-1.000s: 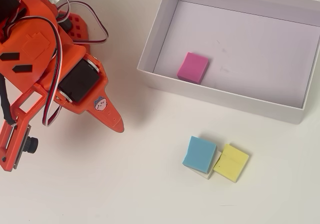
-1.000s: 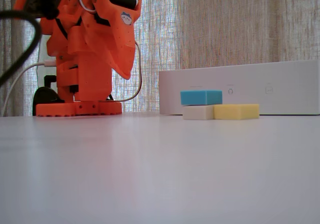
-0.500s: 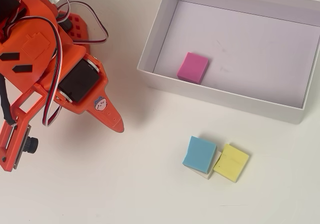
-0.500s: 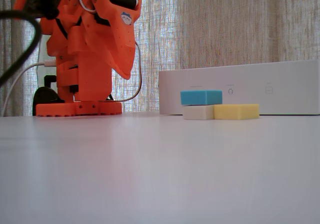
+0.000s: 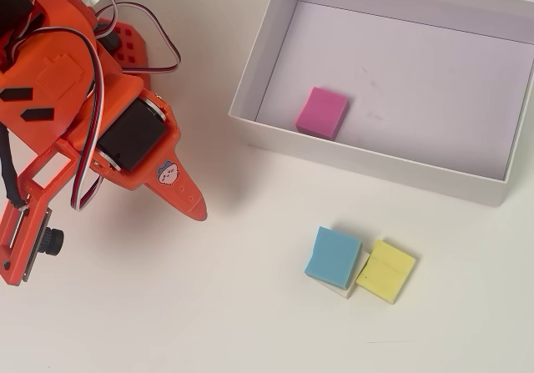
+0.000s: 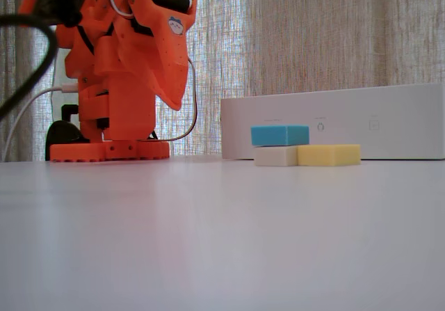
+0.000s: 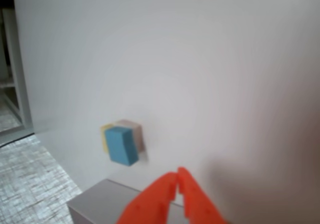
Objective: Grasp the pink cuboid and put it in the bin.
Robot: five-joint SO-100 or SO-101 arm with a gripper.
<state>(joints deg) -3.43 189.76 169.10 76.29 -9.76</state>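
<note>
Inside bin (image 5: 263, 73): pink cuboid (image 5: 322, 113), delivered. Jaws (image 7: 178, 175) pressed together, empty; best parked clear of bin.

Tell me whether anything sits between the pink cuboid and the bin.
Nothing does. In the overhead view the pink cuboid already lies on the floor of the bin, near its left wall. The gripper is away from it, jaws shut and empty.
</note>
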